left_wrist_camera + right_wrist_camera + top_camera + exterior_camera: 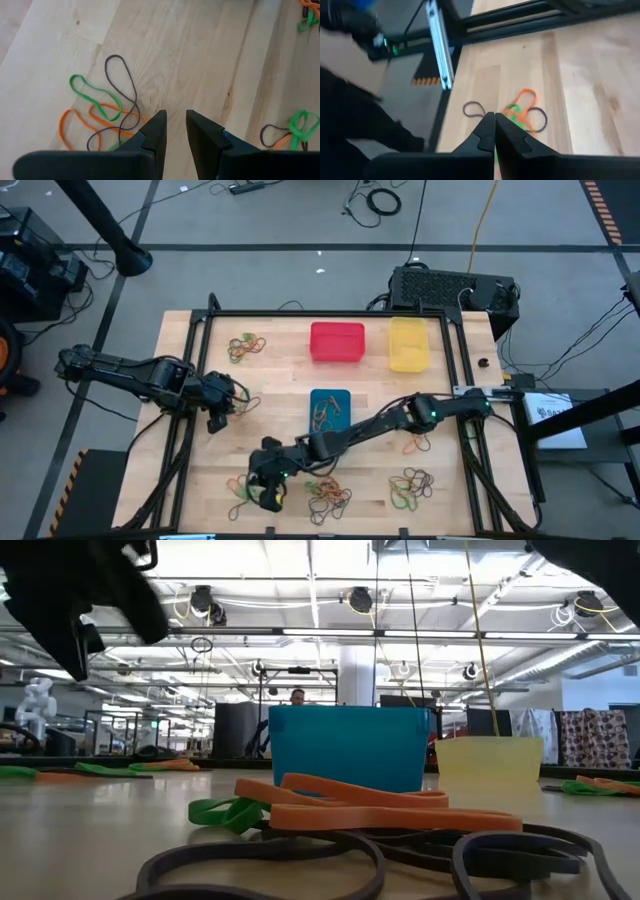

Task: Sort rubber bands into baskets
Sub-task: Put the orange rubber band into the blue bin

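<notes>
Progress, high view: sorting looks barely begun; blue basket (330, 409) at table centre holds a few bands, red basket (337, 342) and yellow basket (408, 344) beyond it show no bands that can be made out, and loose bands (245, 346) lie in clusters at the far left, near left, near centre and near right of the pale wooden table (280, 390). Left gripper (222, 412) hovers at mid-left; right gripper (268, 492) reaches across to the near-left cluster. Low view: blue tub opaque, smooth-walled, rounded at the corners, yellow tub to its right; flat orange, green and dark loops heaped in the foreground, matte and limp. Left wrist view: jaws slightly apart, gripping nothing, above thin orange, green and dark loops lying tangled on planked, grained wood. Right wrist view: jaws pressed together above an orange, green and dark tangle near the table's metal edge rail (440, 45); whether a band is pinched cannot be told.
</notes>
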`<control>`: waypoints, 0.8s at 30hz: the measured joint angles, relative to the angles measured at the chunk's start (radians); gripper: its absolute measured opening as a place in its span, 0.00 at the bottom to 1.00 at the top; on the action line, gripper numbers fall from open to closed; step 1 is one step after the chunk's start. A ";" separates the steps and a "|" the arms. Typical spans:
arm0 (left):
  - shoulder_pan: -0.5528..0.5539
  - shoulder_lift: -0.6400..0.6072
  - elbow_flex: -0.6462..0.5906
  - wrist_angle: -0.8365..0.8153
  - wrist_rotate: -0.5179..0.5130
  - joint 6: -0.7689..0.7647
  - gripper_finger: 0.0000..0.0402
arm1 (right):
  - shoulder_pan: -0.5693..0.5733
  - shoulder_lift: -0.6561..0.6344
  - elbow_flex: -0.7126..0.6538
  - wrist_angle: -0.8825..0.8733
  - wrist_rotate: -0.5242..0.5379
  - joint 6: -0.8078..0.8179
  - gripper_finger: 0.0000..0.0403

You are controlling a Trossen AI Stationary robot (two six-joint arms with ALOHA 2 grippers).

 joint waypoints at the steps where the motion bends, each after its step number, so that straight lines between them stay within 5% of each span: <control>1: 0.000 0.000 0.000 0.000 0.000 0.000 0.20 | -0.003 -0.014 0.000 -0.013 0.000 0.047 0.00; 7: 0.000 0.000 0.000 0.001 0.000 0.007 0.20 | -0.022 -0.115 0.000 -0.211 0.004 0.257 0.00; 16: -0.023 0.000 0.000 0.001 0.008 -0.005 0.20 | -0.025 -0.294 0.000 -0.806 0.149 0.294 0.00; 24: -0.057 0.000 0.000 0.002 -0.014 -0.068 0.20 | -0.050 -0.317 -0.003 -1.103 0.219 0.228 0.00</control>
